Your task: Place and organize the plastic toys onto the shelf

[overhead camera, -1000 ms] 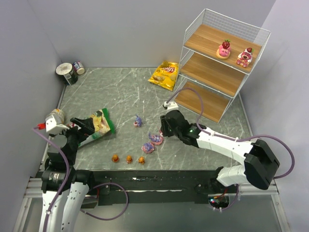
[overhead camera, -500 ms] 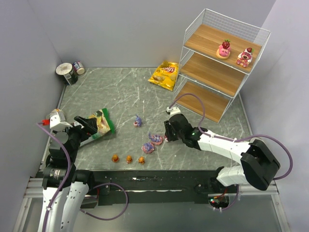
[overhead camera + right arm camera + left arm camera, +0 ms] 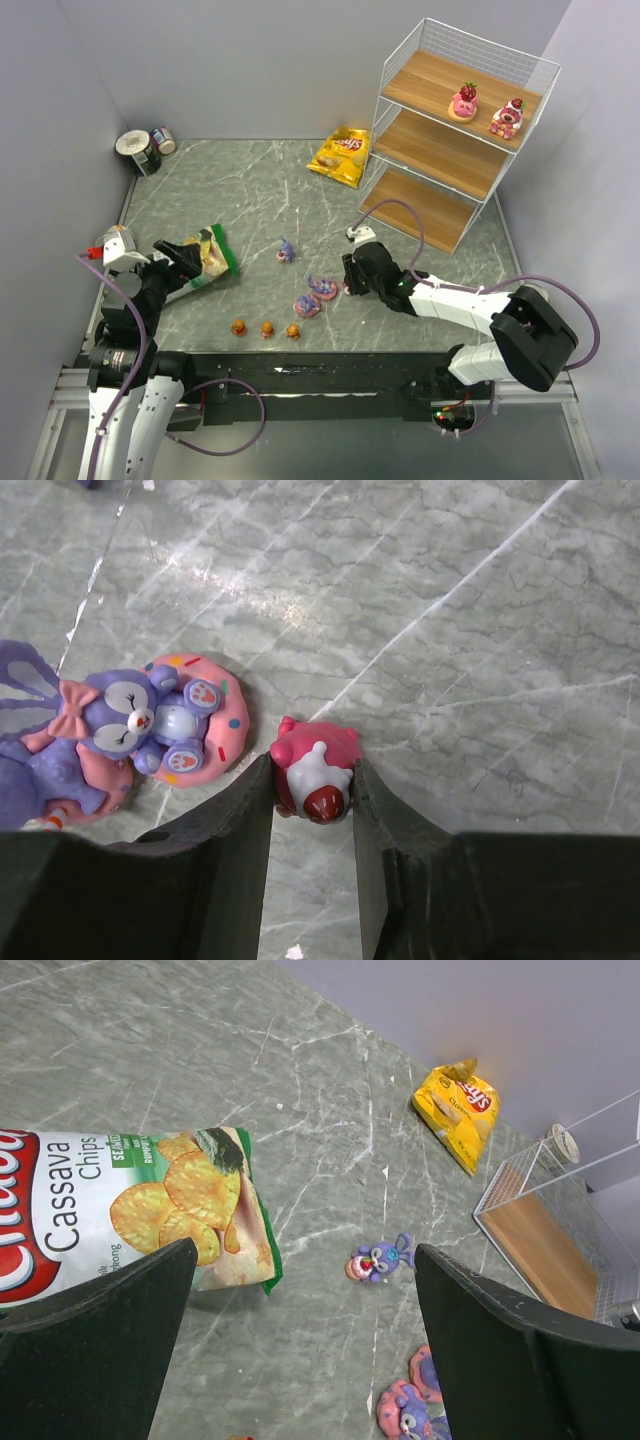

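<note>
The right arm reaches low over the middle of the grey marble surface (image 3: 250,190), and the right fingers (image 3: 230,830) are clamped on a small pink-and-red toy (image 3: 313,765), one pressed against each of its sides. That toy sits at surface level, just beside a purple toy on a pink ring (image 3: 160,725). A second purple toy (image 3: 306,305) lies close by, and a third (image 3: 286,251) lies a little further back on its own. Three orange toys (image 3: 267,328) line up near the front edge.

The shelf (image 3: 430,150) stands in the far right corner, well apart from the held toy, with bare surface between them. Two strawberry toys (image 3: 463,101) rest on its top board towards the right end. The lower two boards are bare.

The left fingers (image 3: 100,1340) stand wide apart, holding nothing, over the near end of a green chip bag (image 3: 205,258) by the left edge. A yellow chip bag (image 3: 341,155) lies near the shelf's foot, and cans (image 3: 140,150) sit in the far left corner.
</note>
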